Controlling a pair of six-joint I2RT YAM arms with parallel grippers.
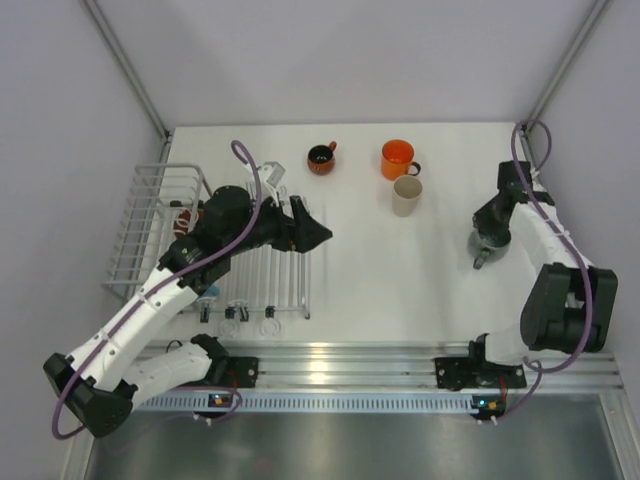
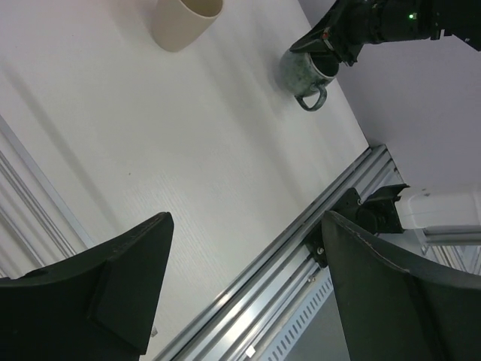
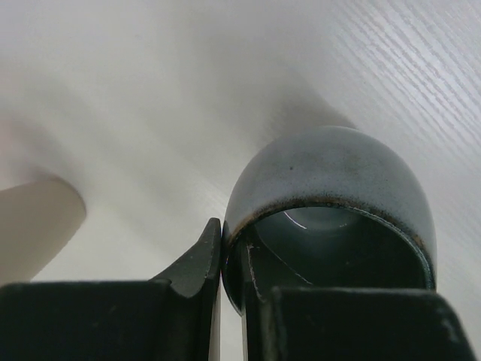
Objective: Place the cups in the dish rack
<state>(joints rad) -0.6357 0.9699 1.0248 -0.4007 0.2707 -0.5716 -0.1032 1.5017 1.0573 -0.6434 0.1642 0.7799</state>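
Top cam overhead, whole table. Left wrist looks across toward grey-blue mug, far; right wrist right up against same mug.

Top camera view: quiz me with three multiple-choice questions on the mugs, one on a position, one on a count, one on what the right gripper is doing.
1. The cream-beige mug stands where, relative to the orange mug? A, nearer the table's near edge; B, farther back; C, stacked on it.
2. How many mugs stand on the table with no gripper on them? A, one; B, three; C, five.
3. The right gripper is: A, wide open; B, shut on nothing; C, shut on the grey-blue mug's wall.
Answers: 1 A, it sits just nearer than the orange one. 2 B, the dark red mug, orange and cream-beige. 3 C, one finger inside the rim, one outside.
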